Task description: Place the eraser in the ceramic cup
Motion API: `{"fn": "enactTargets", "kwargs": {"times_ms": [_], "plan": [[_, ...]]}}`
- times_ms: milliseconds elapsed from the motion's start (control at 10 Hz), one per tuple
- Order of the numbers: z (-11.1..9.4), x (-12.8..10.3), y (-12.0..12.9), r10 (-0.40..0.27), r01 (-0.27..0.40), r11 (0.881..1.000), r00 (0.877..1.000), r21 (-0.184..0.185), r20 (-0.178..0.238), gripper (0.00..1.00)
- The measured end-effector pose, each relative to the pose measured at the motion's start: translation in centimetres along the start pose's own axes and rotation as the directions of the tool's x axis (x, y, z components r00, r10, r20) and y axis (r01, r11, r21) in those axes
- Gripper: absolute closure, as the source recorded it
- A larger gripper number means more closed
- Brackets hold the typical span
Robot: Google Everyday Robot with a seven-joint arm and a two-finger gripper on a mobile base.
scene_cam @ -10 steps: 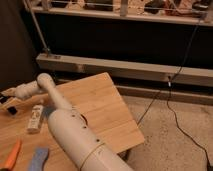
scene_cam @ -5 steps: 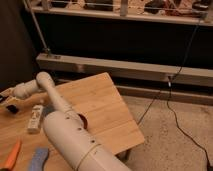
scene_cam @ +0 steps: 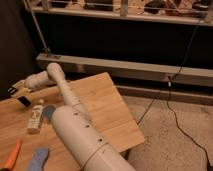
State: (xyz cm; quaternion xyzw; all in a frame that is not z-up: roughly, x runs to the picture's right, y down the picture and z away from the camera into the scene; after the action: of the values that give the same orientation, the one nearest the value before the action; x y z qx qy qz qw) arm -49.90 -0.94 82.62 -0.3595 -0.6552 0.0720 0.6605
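Since a second ago, the arm's elbow has swung upward and to the right in the frame, and the gripper (scene_cam: 16, 92) at its end has drawn slightly in from the left edge. We see it now at the middle left, over the left part of the wooden table (scene_cam: 12, 124).

We judge the step in hand to be moving the shut gripper rightward. To place the eraser well, the hold on it should be sure before any lift. The lift should be high enough to pass over the white bottle (scene_cam: 35, 118), which lies between the gripper and the cup. The cup is small, blue-grey and partly hidden behind the thick white arm (scene_cam: 80, 137). So the gripper should come squarely over its mouth and lower close before letting go.

The dark piece just below and to the right of the gripper's tip is part of the gripper itself. We cannot tell whether the gripper is holding the eraser. The cup lies further right and lower in the frame, near but apart.
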Motion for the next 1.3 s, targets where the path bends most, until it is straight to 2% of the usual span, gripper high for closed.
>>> {"fn": "enactTargets", "kwargs": {"times_ms": [200,500,900,1300], "plan": [[-3.2,-0.8,-0.2,0.018,-0.019,1.000,1.000,0.015,0.025,1.00],[-6.5,-1.4,0.3,0.026,-0.026,0.999,0.999,0.019,0.043,1.00],[-8.8,-1.7,2.3,0.020,-0.020,1.000,0.999,-0.019,0.037,1.00],[-11.2,-2.9,4.2,0.007,-0.006,1.000,0.999,-0.024,0.042,1.00]]}}
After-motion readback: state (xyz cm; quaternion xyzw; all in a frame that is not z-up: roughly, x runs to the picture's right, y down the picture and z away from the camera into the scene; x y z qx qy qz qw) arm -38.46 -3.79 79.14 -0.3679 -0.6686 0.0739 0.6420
